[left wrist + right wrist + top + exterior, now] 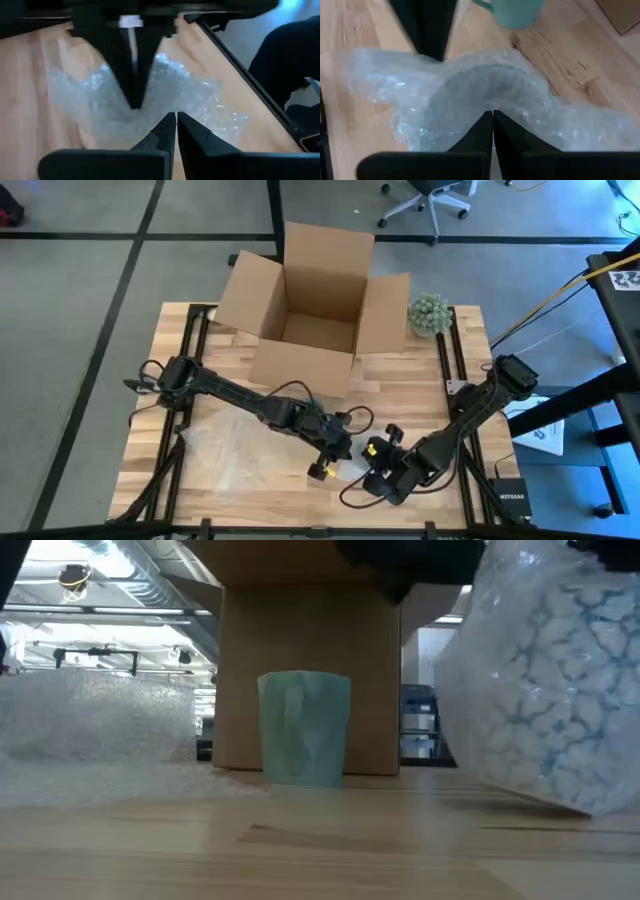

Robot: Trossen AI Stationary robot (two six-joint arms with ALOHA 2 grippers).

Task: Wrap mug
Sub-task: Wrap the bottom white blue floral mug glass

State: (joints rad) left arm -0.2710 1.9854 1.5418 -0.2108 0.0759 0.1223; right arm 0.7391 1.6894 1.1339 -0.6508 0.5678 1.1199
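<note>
Picture edges crop the green mug (512, 12) and bubble wrap (545, 670).

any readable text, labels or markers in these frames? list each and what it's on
"NETGEAR": white lettering on the black box by the table's near right corner, high view.
Black-and-white patterned marker on the frame at the right edge, high view: a code pattern, no words.
White sheet right of the table: print too small to read.
Cardboard box, green mug, bubble wrap: no text visible.
</note>
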